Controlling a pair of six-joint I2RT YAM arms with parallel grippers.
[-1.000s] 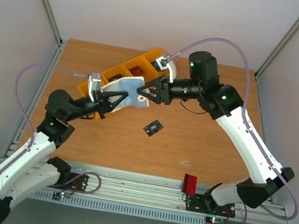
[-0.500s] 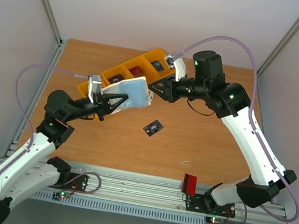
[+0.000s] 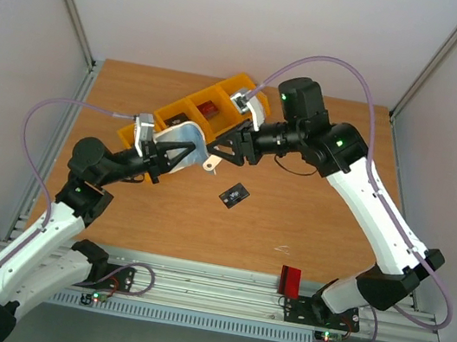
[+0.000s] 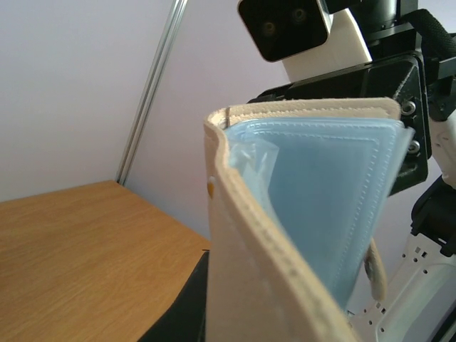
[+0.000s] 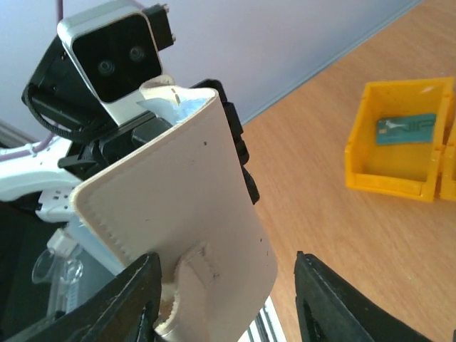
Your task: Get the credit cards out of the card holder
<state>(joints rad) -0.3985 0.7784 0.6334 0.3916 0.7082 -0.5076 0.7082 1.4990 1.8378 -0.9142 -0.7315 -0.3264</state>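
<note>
Left fingers [image 3: 163,160] clamp the card holder [image 5: 178,192]; right fingers [image 5: 335,303] gape around it.

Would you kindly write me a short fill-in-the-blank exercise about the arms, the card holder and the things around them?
The left gripper holds the card holder in the air, and the right gripper at its edge has its jaws ___.
The credit card lying on the table is ___.
The bins behind the holder are ___.
Missing words: open; black; yellow.
</note>
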